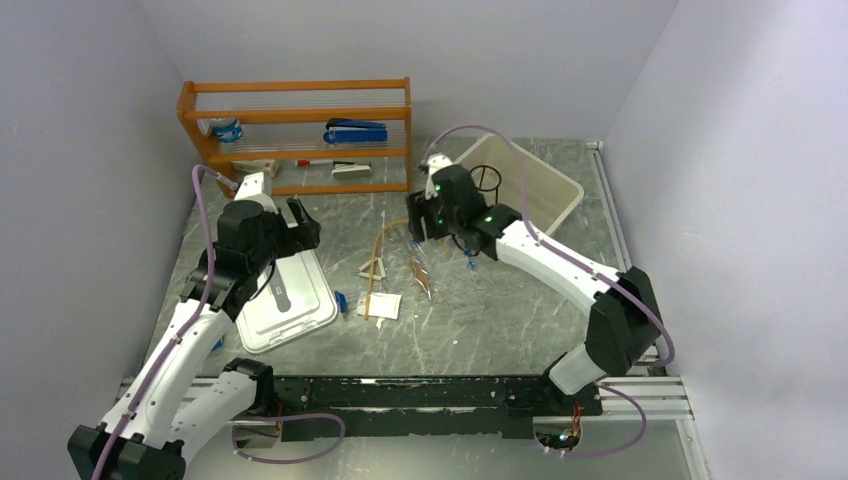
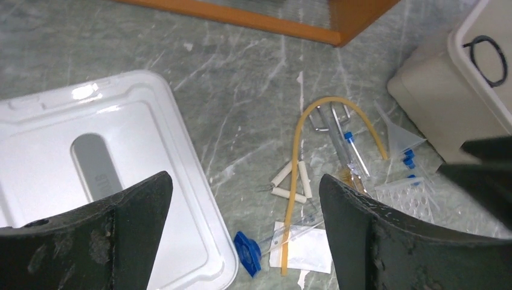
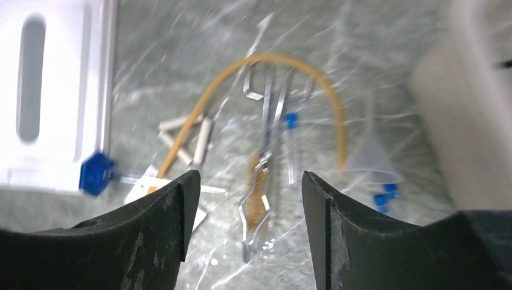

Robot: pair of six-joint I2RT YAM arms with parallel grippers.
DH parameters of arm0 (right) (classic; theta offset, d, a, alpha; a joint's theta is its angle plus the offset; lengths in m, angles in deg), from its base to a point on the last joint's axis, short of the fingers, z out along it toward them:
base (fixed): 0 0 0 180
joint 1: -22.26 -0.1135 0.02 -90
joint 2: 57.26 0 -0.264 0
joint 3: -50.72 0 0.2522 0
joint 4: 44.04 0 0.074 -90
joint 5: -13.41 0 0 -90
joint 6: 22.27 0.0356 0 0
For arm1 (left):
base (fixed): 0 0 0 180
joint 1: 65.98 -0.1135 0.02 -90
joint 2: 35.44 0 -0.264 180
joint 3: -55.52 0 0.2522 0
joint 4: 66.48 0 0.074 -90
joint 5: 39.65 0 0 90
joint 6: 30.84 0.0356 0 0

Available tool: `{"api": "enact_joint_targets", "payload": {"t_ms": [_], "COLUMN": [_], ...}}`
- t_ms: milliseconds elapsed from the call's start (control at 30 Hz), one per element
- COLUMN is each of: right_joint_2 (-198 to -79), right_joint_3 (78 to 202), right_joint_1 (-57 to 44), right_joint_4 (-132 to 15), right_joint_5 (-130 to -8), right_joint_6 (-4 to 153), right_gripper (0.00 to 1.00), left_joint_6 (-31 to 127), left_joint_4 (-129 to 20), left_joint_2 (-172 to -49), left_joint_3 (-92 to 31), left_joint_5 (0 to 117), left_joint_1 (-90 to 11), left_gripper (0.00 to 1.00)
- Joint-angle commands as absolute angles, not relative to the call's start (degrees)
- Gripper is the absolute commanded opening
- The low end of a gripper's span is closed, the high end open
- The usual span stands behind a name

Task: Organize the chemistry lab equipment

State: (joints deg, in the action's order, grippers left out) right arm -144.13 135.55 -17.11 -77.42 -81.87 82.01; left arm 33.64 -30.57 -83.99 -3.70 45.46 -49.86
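The loose lab items lie mid-table: amber tubing [image 1: 373, 262], a white triangle [image 1: 372, 268], a paper packet [image 1: 384, 306], metal tongs [image 1: 421, 268] and a blue-capped tube [image 1: 342, 301]. The black tripod ring [image 1: 487, 180] sits in the beige bin [image 1: 545, 205]. My left gripper [image 1: 303, 222] is open and empty above the white lid [image 1: 285, 295]. In the left wrist view it [image 2: 244, 181] looks at the tubing [image 2: 299, 157], triangle [image 2: 293, 181], packet [image 2: 305, 251] and clear rack [image 2: 410, 196]. My right gripper [image 1: 415, 217] is open and empty. In the right wrist view it [image 3: 249, 178] hovers over the tongs [image 3: 265, 139].
An orange shelf [image 1: 300, 130] with a blue stapler [image 1: 355, 131] stands at the back left. A clear funnel [image 3: 371, 151] and small blue caps [image 3: 383, 193] lie beside the bin [image 3: 471, 109]. The lid's edge [image 3: 48, 90] shows at the left of that view.
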Motion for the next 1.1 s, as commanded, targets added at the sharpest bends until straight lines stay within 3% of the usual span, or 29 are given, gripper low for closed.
{"api": "enact_joint_targets", "payload": {"t_ms": [0,233,433,600,867,1067], "right_joint_2": [-147.23,-152.94,-155.37,-155.89,-156.69,-156.50], "right_joint_3": [133.23,131.78,130.10,129.00,129.40,128.58], "right_joint_1": [-20.94,-22.51,-23.00,-23.05,-23.00,-23.00], "right_joint_4": [-72.81,-66.17,-63.66,-62.99,-63.13,-62.55], "right_joint_5": [-71.46,-71.07,-71.20,-71.66,-71.67,-71.62], "right_joint_6": [74.36,82.84,84.95,84.53,83.91,84.27], "right_gripper": [0.66,0.65,0.63,0.63,0.63,0.62], "left_joint_6": [28.09,20.97,19.07,21.12,20.76,21.37], "left_joint_4": [-22.98,-18.73,-25.19,-27.00,-31.31,-31.14], "left_joint_2": [-84.72,-88.88,-91.56,-95.68,-102.29,-106.18], "left_joint_3": [-6.43,-0.83,6.37,7.88,7.47,6.69], "left_joint_5": [39.25,48.59,59.53,59.96,59.59,53.84], "left_joint_1": [-49.81,-49.78,-49.60,-48.85,-44.83,-42.08], "left_gripper": [0.96,0.94,0.80,0.64,0.67,0.47]}}
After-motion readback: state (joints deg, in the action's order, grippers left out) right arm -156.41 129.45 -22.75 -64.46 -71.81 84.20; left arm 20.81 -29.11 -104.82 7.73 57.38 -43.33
